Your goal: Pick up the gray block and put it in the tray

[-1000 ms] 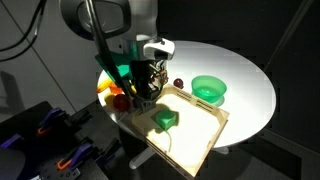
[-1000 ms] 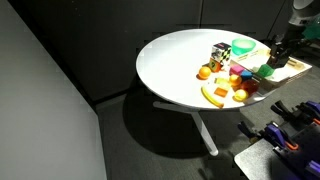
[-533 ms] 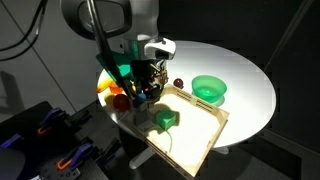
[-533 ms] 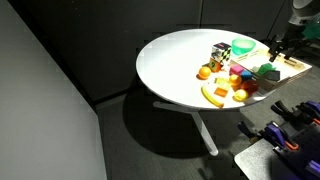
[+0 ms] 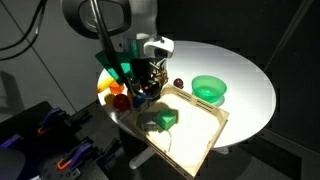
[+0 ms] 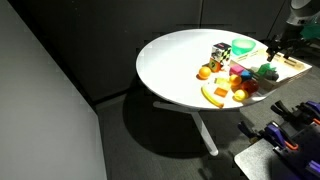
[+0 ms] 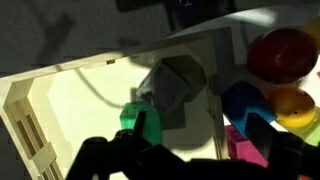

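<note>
The gripper [image 5: 143, 93] hangs over the near corner of the tray [image 5: 203, 140], which sits at the edge of the round white table [image 5: 248, 70]. In the wrist view the gray block [image 7: 178, 84] lies on the tray's floor, close to one side wall. The green cube [image 7: 140, 120] is just beside it; whether they touch, I cannot tell. The gripper's fingers [image 7: 95, 157] are dark and hard to trace along the bottom of that view, but the jaws seem spread wide with nothing between them. A green bowl [image 5: 208, 88] stands on the table beyond the tray. A red ball [image 7: 280, 52] and other colored toys lie just outside the tray wall.
</note>
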Controlling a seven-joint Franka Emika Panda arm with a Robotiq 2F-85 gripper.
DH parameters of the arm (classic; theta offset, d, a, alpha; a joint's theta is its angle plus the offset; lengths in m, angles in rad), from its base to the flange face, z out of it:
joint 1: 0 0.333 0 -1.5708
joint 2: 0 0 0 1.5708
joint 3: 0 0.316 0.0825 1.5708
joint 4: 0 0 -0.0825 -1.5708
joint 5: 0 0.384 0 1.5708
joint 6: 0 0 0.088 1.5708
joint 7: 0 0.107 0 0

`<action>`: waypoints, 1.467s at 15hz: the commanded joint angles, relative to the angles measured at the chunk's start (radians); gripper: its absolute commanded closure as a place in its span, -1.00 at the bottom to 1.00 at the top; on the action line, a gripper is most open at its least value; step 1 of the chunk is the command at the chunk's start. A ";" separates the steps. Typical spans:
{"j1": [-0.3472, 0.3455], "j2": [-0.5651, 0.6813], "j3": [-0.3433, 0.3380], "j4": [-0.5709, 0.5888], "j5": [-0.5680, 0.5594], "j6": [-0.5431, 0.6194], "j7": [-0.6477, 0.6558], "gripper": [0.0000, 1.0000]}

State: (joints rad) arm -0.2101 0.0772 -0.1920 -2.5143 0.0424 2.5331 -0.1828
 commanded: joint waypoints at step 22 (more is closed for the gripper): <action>0.146 -0.152 0.109 0.013 0.000 -0.106 -0.021 -1.00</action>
State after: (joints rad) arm -0.0640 -0.0745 -0.0839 -2.5028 0.0427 2.4290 -0.2050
